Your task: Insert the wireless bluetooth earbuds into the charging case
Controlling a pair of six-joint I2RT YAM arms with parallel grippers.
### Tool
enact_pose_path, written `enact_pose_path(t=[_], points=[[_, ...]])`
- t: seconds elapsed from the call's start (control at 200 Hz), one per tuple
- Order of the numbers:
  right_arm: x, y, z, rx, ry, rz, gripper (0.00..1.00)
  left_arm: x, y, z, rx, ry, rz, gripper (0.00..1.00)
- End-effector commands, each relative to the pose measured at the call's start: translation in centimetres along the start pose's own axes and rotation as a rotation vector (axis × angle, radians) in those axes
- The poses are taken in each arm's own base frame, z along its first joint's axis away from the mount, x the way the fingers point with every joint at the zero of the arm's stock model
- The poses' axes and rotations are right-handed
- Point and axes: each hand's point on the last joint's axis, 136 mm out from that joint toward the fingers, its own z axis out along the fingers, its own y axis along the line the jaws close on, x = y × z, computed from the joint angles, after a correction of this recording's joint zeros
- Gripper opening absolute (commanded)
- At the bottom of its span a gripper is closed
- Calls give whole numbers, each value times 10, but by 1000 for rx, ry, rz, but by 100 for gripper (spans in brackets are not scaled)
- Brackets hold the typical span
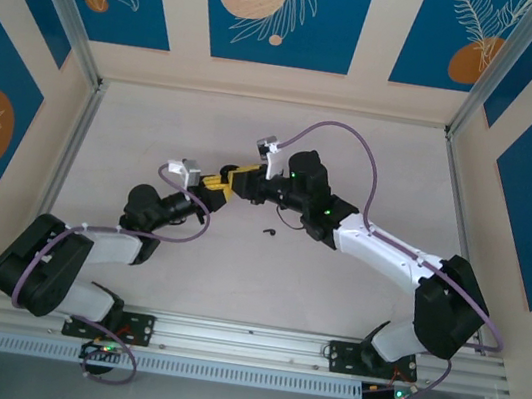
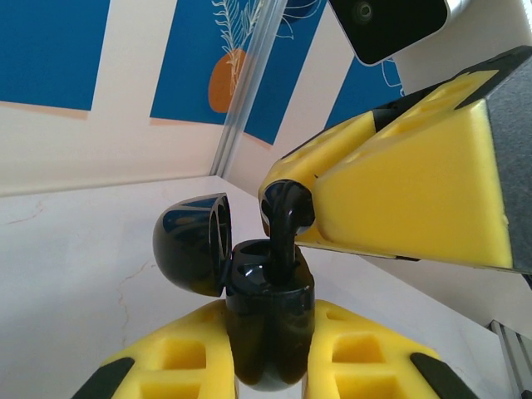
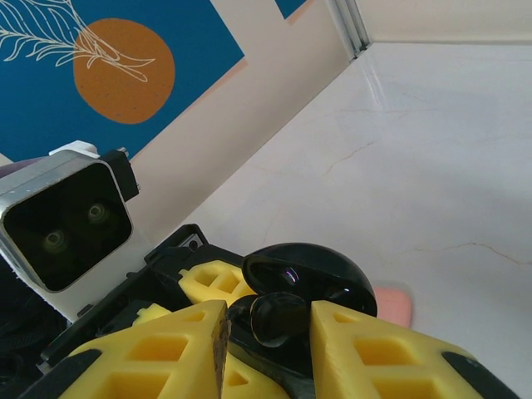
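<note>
Over the pale marble-look table (image 1: 374, 156), the left gripper (image 2: 270, 320) clamps the glossy black, lid-open charging case (image 2: 268, 357) upright. The right gripper (image 3: 270, 312) is open around a black curved earbud (image 2: 284, 218) — stem dipping into a case socket. Another black bud (image 1: 268, 230) lies loose on the table nearby.

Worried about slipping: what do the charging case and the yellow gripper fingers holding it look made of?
Charging case: hard glossy black plastic, likely; it mirrors highlights. Left gripper's fingers: matte yellow, with moulded pockets, perhaps printed plastic or rubbery foam; unclear which.
</note>
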Motion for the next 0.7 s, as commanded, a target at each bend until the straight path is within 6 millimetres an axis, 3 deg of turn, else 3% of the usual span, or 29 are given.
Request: enact_pose_path(t=[0.0,0.695], points=[[14,0,-4,-4,49,16,32,-35,-16,6,60,-105,86,0],[8,1,-8,-10,34,27,42,-33,-17,6,65,-98,83,0]])
